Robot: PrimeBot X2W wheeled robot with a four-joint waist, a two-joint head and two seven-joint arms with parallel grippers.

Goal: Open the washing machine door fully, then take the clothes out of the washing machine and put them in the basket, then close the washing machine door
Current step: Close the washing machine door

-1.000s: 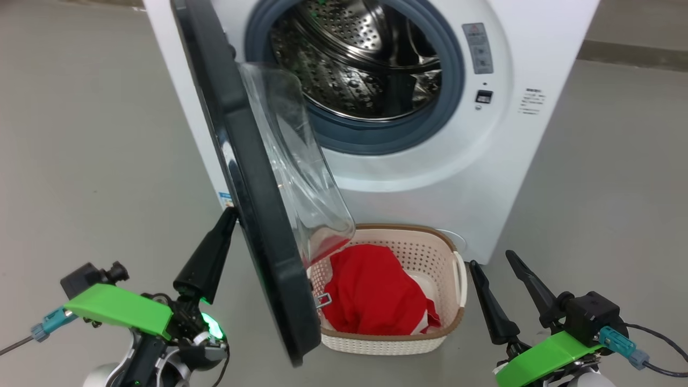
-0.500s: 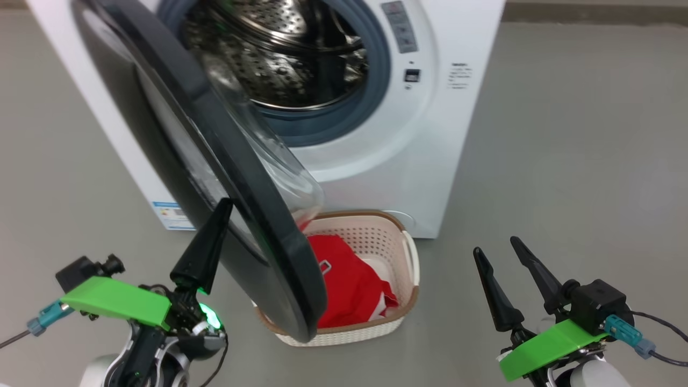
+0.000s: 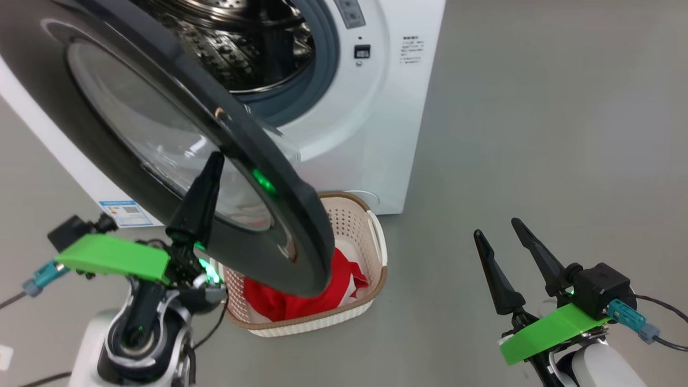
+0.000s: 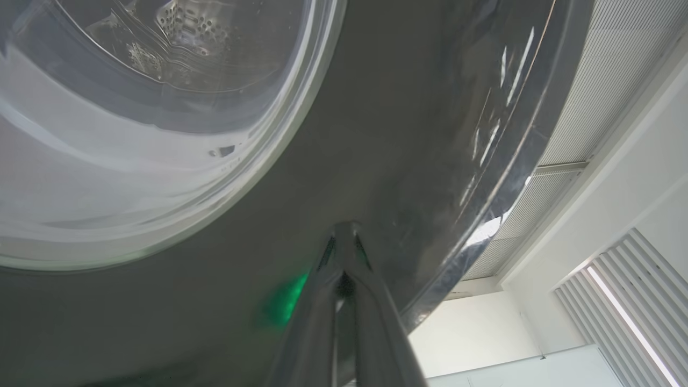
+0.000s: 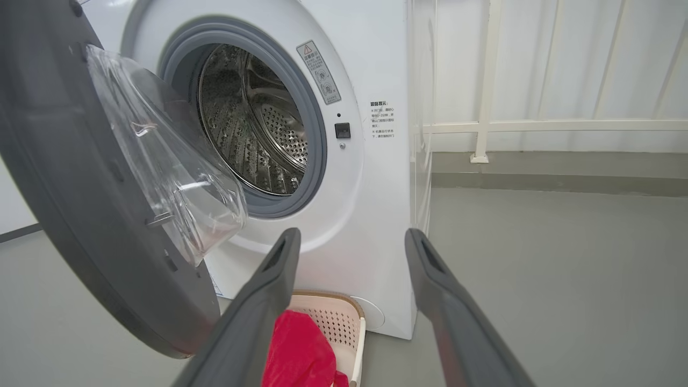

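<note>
Grey floor [image 3: 537, 134], basket [image 3: 352, 223] w/ red clothes [image 3: 301, 303]

Head view: we look steeply down. Left wrist view: faces upward, glossy black-rimmed round door [image 4: 403, 134] just ahead of left gripper [image 4: 344, 230]. Right wrist view: level, farther back, sharing that door with head view.

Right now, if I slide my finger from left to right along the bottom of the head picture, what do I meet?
left gripper, jaws shut → basket holding the red clothes → right gripper, jaws open
</note>
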